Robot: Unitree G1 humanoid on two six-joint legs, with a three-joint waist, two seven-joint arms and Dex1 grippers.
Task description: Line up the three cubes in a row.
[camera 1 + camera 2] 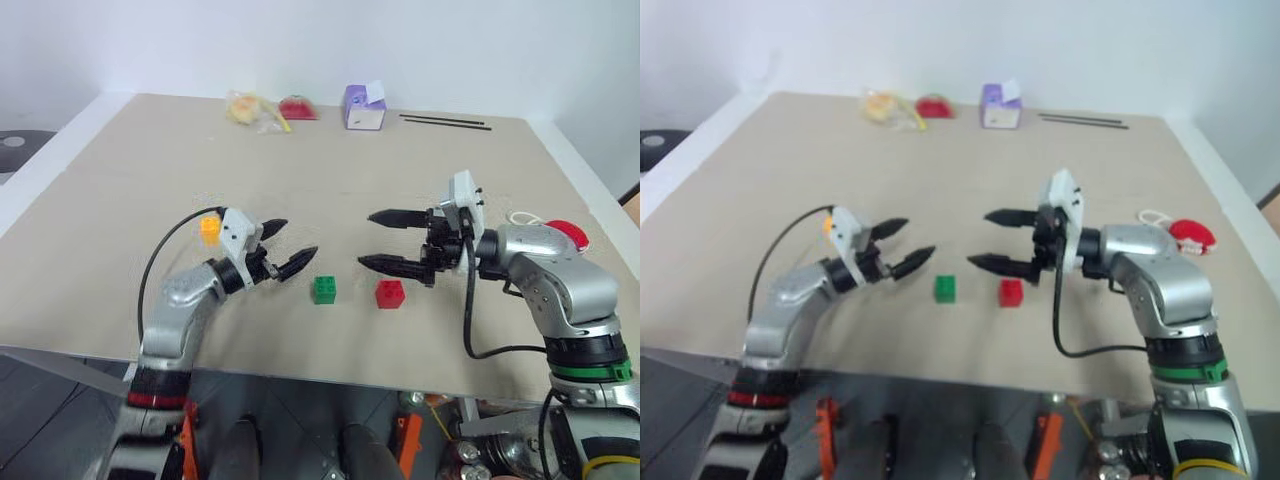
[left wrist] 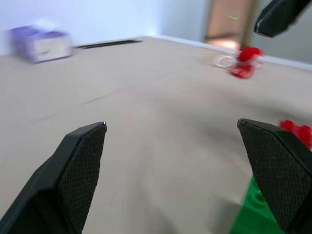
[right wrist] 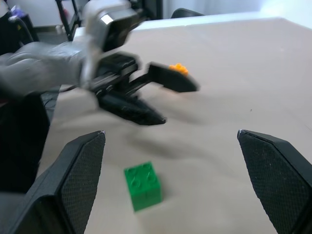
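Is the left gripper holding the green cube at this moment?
No. The green cube sits on the table by itself, and the left gripper hovers beside it with its jaws open and nothing between them.

Two cubes (image 1: 324,290) side by side near table (image 1: 120,200) front edge; third cube (image 1: 209,229) farther left.

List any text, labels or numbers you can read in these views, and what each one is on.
None can be read.
Purple-and-white box: any print is too small and blurred to make out.
Green cube, red cube, yellow-orange cube: studs, no lettering visible.
Left gripper, right gripper: no markings visible.
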